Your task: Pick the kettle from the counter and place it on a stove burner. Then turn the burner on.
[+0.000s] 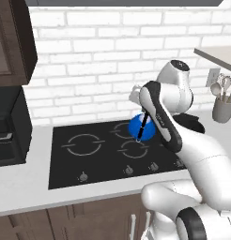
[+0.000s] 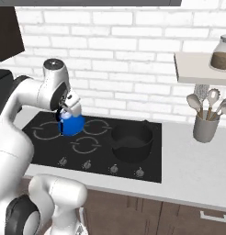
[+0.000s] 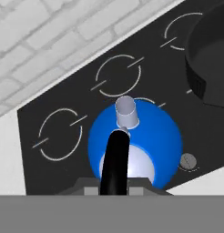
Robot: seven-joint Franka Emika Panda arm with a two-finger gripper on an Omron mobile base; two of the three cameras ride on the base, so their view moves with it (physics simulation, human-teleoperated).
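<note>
Tool (image 2: 70, 106) pinches the kettle (image 2: 70, 125) by its handle; lower it level, centred inside the largest burner ring (image 1: 82, 144).

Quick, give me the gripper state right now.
Gripper: shut on the kettle, gripping its black handle and holding it over the cooktop.
</note>
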